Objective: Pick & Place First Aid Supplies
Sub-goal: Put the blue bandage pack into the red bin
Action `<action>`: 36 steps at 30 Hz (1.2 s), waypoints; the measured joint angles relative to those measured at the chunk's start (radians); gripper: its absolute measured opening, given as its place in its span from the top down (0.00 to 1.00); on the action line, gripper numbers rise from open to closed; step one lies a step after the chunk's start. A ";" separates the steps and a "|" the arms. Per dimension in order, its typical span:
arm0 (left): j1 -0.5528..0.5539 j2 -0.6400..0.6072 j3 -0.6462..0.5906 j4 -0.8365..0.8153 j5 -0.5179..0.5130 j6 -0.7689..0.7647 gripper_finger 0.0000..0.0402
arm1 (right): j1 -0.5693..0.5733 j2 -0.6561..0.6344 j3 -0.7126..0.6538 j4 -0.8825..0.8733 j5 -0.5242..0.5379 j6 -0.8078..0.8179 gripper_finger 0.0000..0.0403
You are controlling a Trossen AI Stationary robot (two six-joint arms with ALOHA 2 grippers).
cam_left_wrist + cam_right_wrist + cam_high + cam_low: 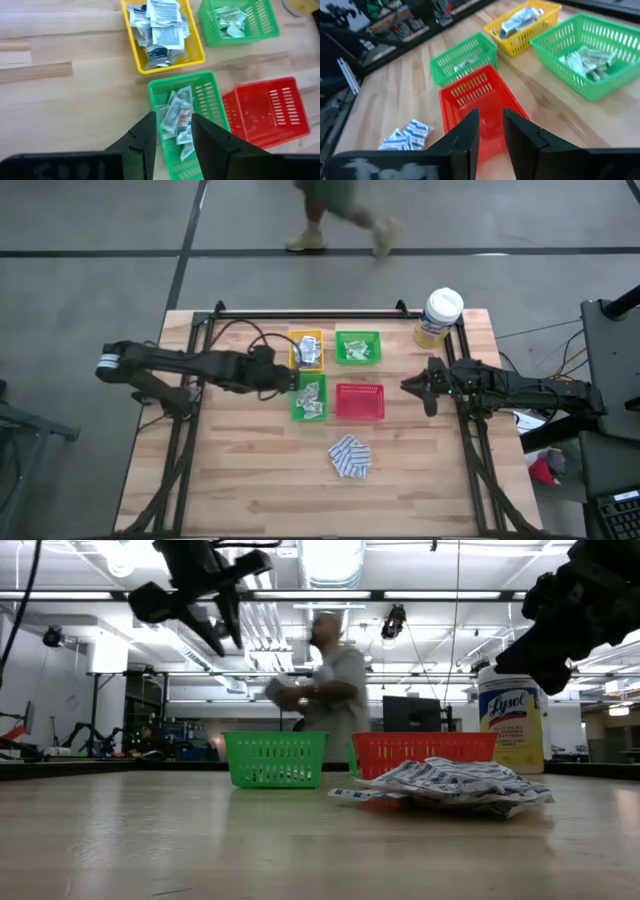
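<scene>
My left gripper [287,376] [172,124] hangs open above the near green tray [210,100], which holds white-grey sachets [175,117]; nothing is between its fingers. The yellow tray [306,350] holds more sachets [157,25], and the far green tray [357,346] holds pale green strips [229,20]. The red tray [359,401] looks bare inside. A pile of blue-and-white pads [350,457] lies on the table nearer the front. My right gripper [410,387] [490,117] waits open to the right of the red tray [480,97], holding nothing.
A yellow canister with a white lid [438,317] stands at the far right corner. The four trays sit close together in a square at the table's middle. A person [325,690] walks past behind the far edge. Bare wood [240,480] lies front left.
</scene>
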 joint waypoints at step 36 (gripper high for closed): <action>-0.244 -0.773 -0.731 0.479 -0.122 0.367 0.71 | 0.000 0.000 0.000 0.430 -0.001 0.214 0.82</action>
